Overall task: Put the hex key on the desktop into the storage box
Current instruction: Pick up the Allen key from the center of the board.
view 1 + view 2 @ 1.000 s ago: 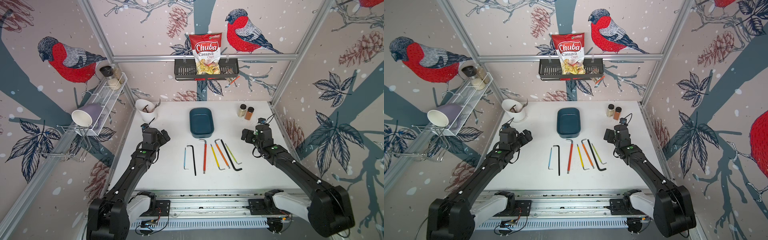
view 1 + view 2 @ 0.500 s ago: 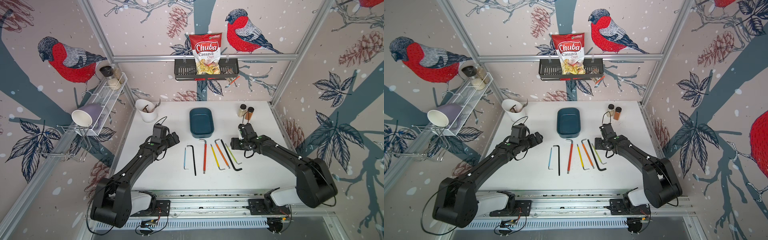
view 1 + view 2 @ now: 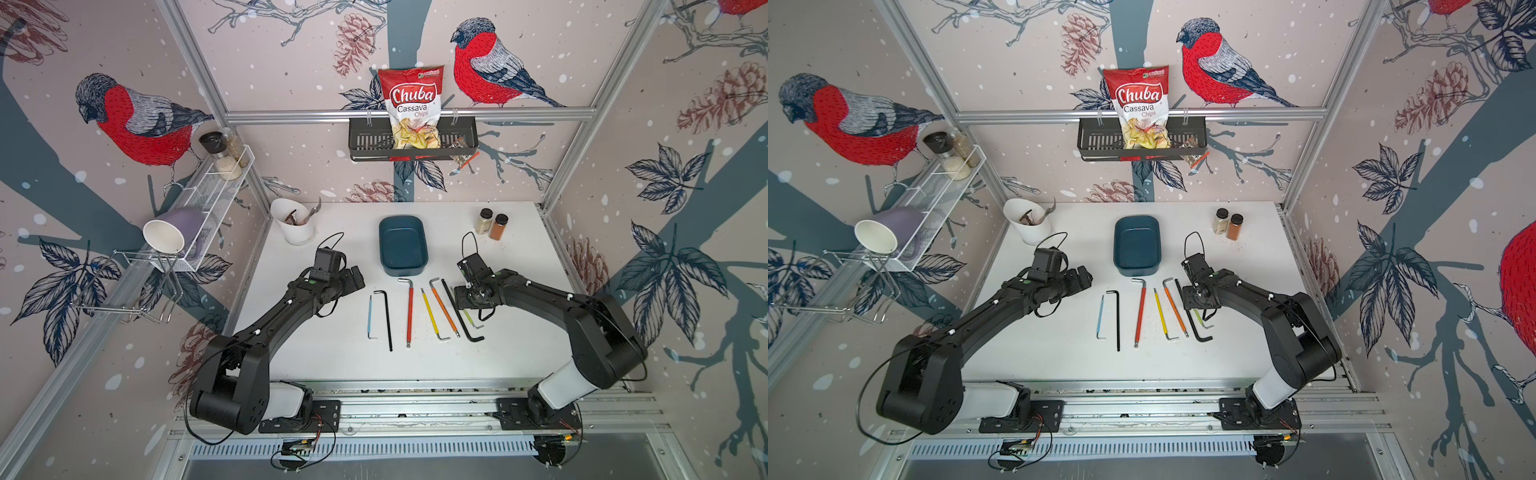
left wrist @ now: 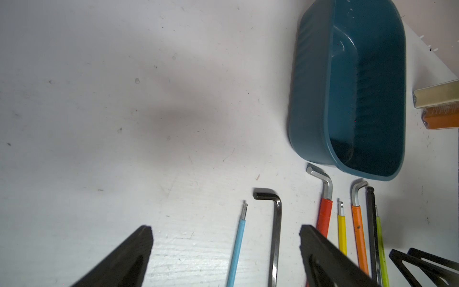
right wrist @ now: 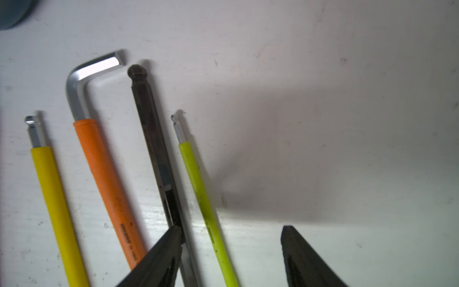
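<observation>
Right wrist: right pincer (image 5: 231, 229) jaws apart, lime key (image 5: 196, 179) between them, nearer the finger (image 5: 159, 256) overlapping black key (image 5: 154, 139). Open tabletop (image 5: 347, 124) past other finger; box (image 3: 403, 271) beyond key tips.

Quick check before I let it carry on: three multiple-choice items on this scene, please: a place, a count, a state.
1. Where does the storage box stand? A) just past the far ends of the hex keys B) between the keys and the arm bases C) on the wire shelf
2. How many hex keys lie on the desktop? A) five B) seven C) nine
3. How is the right gripper? A) shut on the orange key B) open astride the lime-green key C) open above the box
1 A: it sits beyond their tips. 2 B: blue, black, red, yellow, orange, black, lime-green. 3 B: that key runs between parted fingers.
</observation>
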`<state>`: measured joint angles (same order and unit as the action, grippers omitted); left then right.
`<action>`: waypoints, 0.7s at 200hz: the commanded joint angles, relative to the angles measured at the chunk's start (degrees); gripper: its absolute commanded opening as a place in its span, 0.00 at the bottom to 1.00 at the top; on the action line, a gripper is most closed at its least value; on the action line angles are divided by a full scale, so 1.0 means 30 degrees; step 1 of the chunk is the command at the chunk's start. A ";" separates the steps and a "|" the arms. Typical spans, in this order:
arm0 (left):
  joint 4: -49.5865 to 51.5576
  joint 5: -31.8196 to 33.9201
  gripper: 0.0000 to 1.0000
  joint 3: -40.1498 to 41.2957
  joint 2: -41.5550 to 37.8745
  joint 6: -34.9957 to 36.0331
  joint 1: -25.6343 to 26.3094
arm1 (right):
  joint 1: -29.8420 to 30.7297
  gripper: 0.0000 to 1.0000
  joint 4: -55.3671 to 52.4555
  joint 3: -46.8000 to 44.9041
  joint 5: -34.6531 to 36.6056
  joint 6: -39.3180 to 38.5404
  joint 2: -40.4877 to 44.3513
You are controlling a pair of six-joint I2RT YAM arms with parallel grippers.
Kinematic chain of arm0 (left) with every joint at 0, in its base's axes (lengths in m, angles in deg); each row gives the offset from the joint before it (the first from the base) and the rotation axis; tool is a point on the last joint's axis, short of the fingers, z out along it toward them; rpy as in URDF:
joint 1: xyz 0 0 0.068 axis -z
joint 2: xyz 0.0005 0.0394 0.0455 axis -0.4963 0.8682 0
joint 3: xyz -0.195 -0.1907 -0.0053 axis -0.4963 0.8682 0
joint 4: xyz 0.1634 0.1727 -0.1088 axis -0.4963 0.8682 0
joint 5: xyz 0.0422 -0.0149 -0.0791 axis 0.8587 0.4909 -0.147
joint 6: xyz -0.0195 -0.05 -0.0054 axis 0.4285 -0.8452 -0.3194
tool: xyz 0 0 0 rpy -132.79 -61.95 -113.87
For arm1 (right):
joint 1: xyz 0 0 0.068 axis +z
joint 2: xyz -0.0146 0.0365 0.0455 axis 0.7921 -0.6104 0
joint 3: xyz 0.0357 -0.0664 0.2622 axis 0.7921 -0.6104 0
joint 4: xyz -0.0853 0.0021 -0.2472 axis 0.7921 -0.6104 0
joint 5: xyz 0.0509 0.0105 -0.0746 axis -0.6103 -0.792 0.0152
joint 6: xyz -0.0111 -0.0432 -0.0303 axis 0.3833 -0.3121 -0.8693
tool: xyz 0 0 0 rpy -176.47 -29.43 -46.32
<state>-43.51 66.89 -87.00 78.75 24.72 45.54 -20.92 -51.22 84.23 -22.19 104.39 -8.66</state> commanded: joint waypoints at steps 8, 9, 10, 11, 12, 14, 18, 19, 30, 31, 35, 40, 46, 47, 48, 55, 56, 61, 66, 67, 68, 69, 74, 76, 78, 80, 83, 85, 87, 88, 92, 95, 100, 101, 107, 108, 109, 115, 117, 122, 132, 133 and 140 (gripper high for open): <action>0.0132 0.0303 0.96 -0.0057 -0.0067 0.0351 0.0051 | 0.0114 0.67 -0.0636 0.0397 0.1194 0.0409 -0.0654; 0.0126 0.0307 0.96 -0.0064 -0.0077 0.0341 0.0045 | 0.0101 0.67 -0.0626 0.0396 0.1191 0.0413 -0.0673; 0.0122 0.0309 0.96 -0.0068 -0.0082 0.0335 0.0056 | 0.0110 0.67 -0.0620 0.0396 0.1205 0.0415 -0.0698; 0.0121 0.0310 0.96 -0.0069 -0.0084 0.0333 0.0062 | 0.0114 0.67 -0.0618 0.0396 0.1211 0.0430 -0.0710; 0.0120 0.0311 0.96 -0.0070 -0.0085 0.0346 0.0065 | 0.0116 0.67 -0.0631 0.0411 0.1215 0.0438 -0.0716; 0.0119 0.0311 0.96 -0.0071 -0.0086 0.0378 0.0053 | 0.0117 0.67 -0.0626 0.0422 0.1239 0.0444 -0.0772; 0.0121 0.0311 0.96 -0.0055 -0.0072 0.0377 0.0065 | 0.0164 0.67 -0.0574 0.0453 0.1254 0.0446 -0.0817; 0.0120 0.0326 0.96 -0.0048 -0.0079 0.0397 0.0052 | 0.0155 0.67 -0.0565 0.0454 0.1265 0.0446 -0.0829; 0.0149 0.0340 0.96 -0.0075 -0.0056 0.0456 0.0069 | 0.0181 0.66 -0.0558 0.0502 0.1425 0.0475 -0.1005; 0.0148 0.0340 0.96 -0.0088 -0.0042 0.0466 0.0068 | 0.0179 0.66 -0.0557 0.0493 0.1453 0.0490 -0.1025; 0.0183 0.0333 0.96 -0.0111 -0.0029 0.0476 0.0059 | 0.0188 0.66 -0.0571 0.0525 0.1584 0.0526 -0.1093; 0.0179 0.0340 0.96 -0.0128 -0.0028 0.0484 0.0046 | 0.0177 0.66 -0.0614 0.0539 0.1757 0.0559 -0.1224; 0.0182 0.0356 0.96 -0.0142 0.0000 0.0484 0.0045 | 0.0177 0.65 -0.0694 0.0587 0.1952 0.0618 -0.1346; 0.0195 0.0363 0.96 -0.0151 -0.0014 0.0495 0.0057 | 0.0191 0.65 -0.0698 0.0579 0.1995 0.0620 -0.1371; 0.0201 0.0352 0.96 -0.0155 -0.0006 0.0515 0.0077 | 0.0184 0.65 -0.0701 0.0576 0.2017 0.0635 -0.1398; 0.0204 0.0370 0.96 -0.0151 0.0001 0.0490 0.0061 | 0.0201 0.65 -0.0753 0.0572 0.2159 0.0678 -0.1547; 0.0206 0.0370 0.96 -0.0140 0.0001 0.0498 0.0065 | 0.0204 0.65 -0.0743 0.0572 0.2172 0.0679 -0.1560; 0.0168 0.0370 0.96 -0.0157 0.0001 0.0520 0.0083 | 0.0205 0.64 -0.0735 0.0579 0.2184 0.0715 -0.1639; 0.0147 0.0370 0.96 -0.0126 0.0016 0.0506 0.0065 | 0.0206 0.64 -0.0723 0.0550 0.2185 0.0735 -0.1732; 0.0133 0.0370 0.96 -0.0113 0.0023 0.0521 0.0067 | 0.0206 0.64 -0.0713 0.0546 0.2185 0.0737 -0.1755; 0.0126 0.0370 0.96 -0.0107 0.0027 0.0513 0.0082 | 0.0206 0.64 -0.0708 0.0545 0.2185 0.0738 -0.1781; 0.0108 0.0370 0.96 -0.0104 0.0029 0.0510 0.0075 | 0.0206 0.64 -0.0705 0.0544 0.2185 0.0739 -0.1794; 0.0101 0.0370 0.96 -0.0122 0.0056 0.0545 0.0088 | 0.0206 0.64 -0.0703 0.0519 0.2241 0.0788 -0.1877; 0.0085 0.0370 0.96 -0.0128 0.0074 0.0538 0.0058 | 0.0206 0.64 -0.0703 0.0493 0.2265 0.0803 -0.1897; 0.0089 0.0370 0.96 -0.0166 0.0085 0.0536 0.0073 | 0.0184 0.64 -0.0688 0.0486 0.2293 0.0835 -0.1924; 0.0068 0.0370 0.96 -0.0139 0.0110 0.0572 0.0069 | 0.0178 0.63 -0.0685 0.0485 0.2322 0.0866 -0.1961; 0.0072 0.0370 0.96 -0.0146 0.0136 0.0576 0.0072 | 0.0166 0.63 -0.0679 0.0462 0.2392 0.0898 -0.2005; 0.0064 0.0370 0.96 -0.0134 0.0189 0.0567 0.0076 | 0.0144 0.63 -0.0689 0.0457 0.2427 0.0925 -0.2010; 0.0061 0.0370 0.96 -0.0145 0.0195 0.0573 0.0085 | 0.0124 0.62 -0.0678 0.0441 0.2458 0.0961 -0.2026; 0.0076 0.0355 0.96 -0.0152 0.0215 0.0598 0.0077 | 0.0121 0.62 -0.0676 0.0433 0.2468 0.0982 -0.2033; 0.0115 0.0341 0.96 -0.0160 0.0257 0.0620 0.0087 | 0.0065 0.62 -0.0683 0.0400 0.2501 0.1042 -0.2033; 0.0104 0.0326 0.96 -0.0185 0.0304 0.0615 0.0081 | -0.0002 0.61 -0.0675 0.0397 0.2492 0.1110 -0.2036; 0.0131 0.0290 0.96 -0.0205 0.0365 0.0649 0.0081 | -0.0085 0.60 -0.0616 0.0328 0.2450 0.1167 -0.2005; 0.0125 0.0286 0.96 -0.0211 0.0374 0.0651 0.0089 | -0.0101 0.60 -0.0601 0.0304 0.2434 0.1173 -0.1979; 0.0127 0.0207 0.96 -0.0224 0.0464 0.0627 0.0083 | -0.0218 0.59 -0.0524 0.0211 0.2273 0.1237 -0.1872; 0.0123 0.0200 0.96 -0.0221 0.0482 0.0640 0.0090 | -0.0240 0.59 -0.0496 0.0186 0.2243 0.1252 -0.1839; 0.0121 0.0197 0.96 -0.0234 0.0495 0.0631 0.0090 | -0.0266 0.59 -0.0482 0.0189 0.2214 0.1244 -0.1808; 0.0127 0.0143 0.96 -0.0263 0.0550 0.0643 0.0072 | -0.0359 0.58 -0.0346 0.0072 0.1972 0.1251 -0.1604; 0.0143 0.0123 0.96 -0.0251 0.0583 0.0650 0.0070 | -0.0360 0.58 -0.0313 0.0029 0.1904 0.1241 -0.1551; 0.0137 0.0085 0.96 -0.0286 0.0600 0.0637 0.0075 | -0.0389 0.57 -0.0171 -0.0085 0.1703 0.1210 -0.1369; 0.0136 0.0084 0.96 -0.0297 0.0617 0.0623 0.0071 | -0.0413 0.56 0.0016 -0.0242 0.1356 0.1137 -0.1085; 0.0142 0.0080 0.96 -0.0286 0.0617 0.0608 0.0069 | -0.0426 0.55 0.0037 -0.0260 0.1316 0.1128 -0.1080; 0.0122 0.0077 0.96 -0.0301 0.0617 0.0575 0.0093 | -0.0397 0.54 0.0058 -0.0291 0.1073 0.1121 -0.0974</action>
<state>-43.49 67.24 -87.35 80.46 25.68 45.70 -22.10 -49.48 84.17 -17.29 107.52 -12.68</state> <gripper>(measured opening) 0.958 0.559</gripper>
